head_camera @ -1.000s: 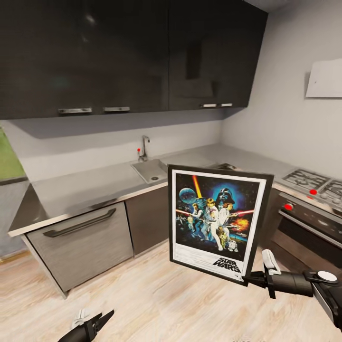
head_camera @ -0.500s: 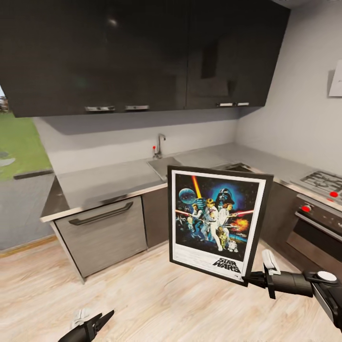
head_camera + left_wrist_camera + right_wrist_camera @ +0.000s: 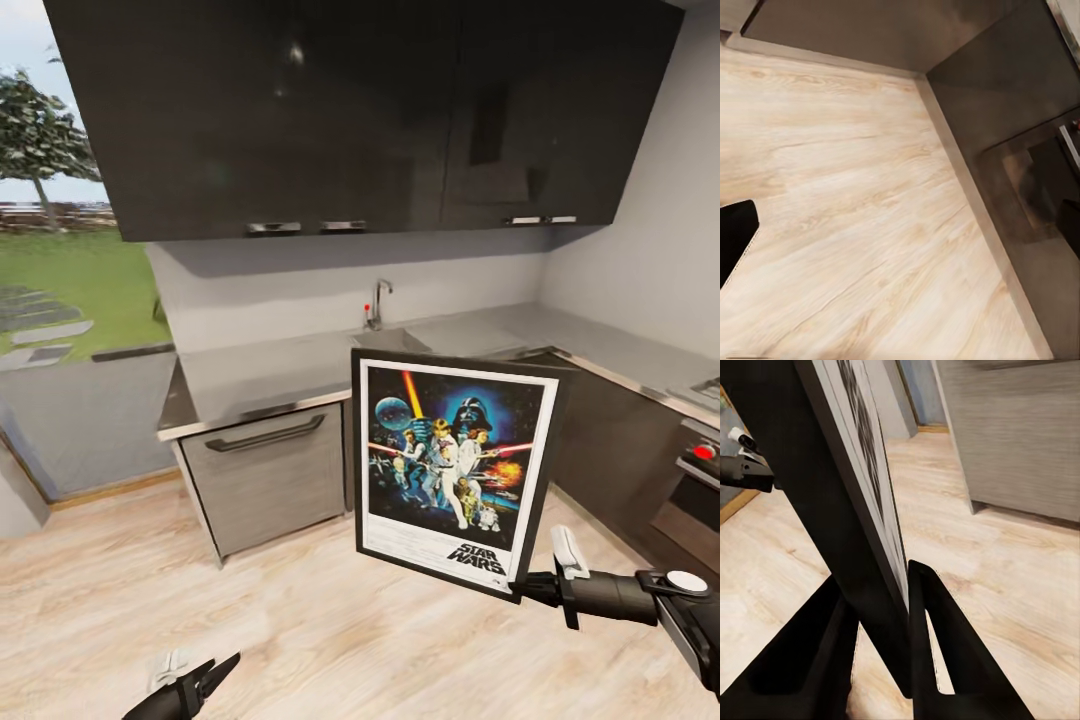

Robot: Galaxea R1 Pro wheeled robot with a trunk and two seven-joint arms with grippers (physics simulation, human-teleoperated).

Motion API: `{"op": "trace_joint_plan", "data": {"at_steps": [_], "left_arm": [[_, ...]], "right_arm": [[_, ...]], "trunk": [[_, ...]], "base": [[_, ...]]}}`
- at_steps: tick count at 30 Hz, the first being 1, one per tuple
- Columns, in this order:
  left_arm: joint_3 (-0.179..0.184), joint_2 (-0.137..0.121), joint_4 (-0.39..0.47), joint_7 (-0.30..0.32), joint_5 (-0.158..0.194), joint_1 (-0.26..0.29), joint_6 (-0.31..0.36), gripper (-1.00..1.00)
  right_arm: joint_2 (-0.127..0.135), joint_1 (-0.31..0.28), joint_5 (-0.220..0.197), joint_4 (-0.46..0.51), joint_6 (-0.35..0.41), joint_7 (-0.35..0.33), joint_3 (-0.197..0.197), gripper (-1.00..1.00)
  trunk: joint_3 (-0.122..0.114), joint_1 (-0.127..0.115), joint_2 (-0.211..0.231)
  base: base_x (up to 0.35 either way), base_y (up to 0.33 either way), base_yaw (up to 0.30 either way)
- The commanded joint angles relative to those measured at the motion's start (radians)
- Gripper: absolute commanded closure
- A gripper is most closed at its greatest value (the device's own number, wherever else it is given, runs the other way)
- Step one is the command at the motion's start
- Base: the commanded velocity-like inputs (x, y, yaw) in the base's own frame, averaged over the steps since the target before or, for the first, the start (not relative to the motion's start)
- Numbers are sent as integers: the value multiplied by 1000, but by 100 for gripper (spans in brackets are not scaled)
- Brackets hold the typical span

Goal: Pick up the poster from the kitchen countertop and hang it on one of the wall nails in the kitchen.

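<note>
Poster [image 3: 455, 468]: upright in the air, above the wooden floor [image 3: 300, 620], in front of the countertop [image 3: 270, 365].
Right gripper [image 3: 530, 587]: arm stretched low, fingers clamped on the poster's lower corner.
Left gripper [image 3: 205, 680]: low, holding nothing, fingers wide open.

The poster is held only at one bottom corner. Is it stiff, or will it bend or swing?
The poster probably behaves stiffly: its black frame stays straight though the right hand pinches only the lower corner. Held so far off-centre, it may pivot or slip between the fingers.
</note>
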State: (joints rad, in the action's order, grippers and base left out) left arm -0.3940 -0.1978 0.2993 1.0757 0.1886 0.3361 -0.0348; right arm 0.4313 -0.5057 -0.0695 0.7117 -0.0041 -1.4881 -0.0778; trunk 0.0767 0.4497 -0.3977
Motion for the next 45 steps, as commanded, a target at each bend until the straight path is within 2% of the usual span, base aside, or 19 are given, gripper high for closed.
{"op": "trace_joint_plan", "data": {"at_steps": [1, 25, 45], "left_arm": [[0, 0, -2, 3, 2, 1, -4, -100], [0, 0, -3, 2, 2, 1, -3, -100], [0, 0, -3, 1, 2, 1, -2, -100]], "right_arm": [[0, -1, -2, 0, 3, -4, -1, 100], [-2, -1, 0, 0, 3, -4, 0, 100], [-2, -1, -2, 0, 3, -4, -1, 100]], "trunk": [[2, 0, -2], [2, 0, -2], [2, 0, -2]], "base": [[-148, 130, 285], [-222, 196, 281], [-212, 224, 53]]}}
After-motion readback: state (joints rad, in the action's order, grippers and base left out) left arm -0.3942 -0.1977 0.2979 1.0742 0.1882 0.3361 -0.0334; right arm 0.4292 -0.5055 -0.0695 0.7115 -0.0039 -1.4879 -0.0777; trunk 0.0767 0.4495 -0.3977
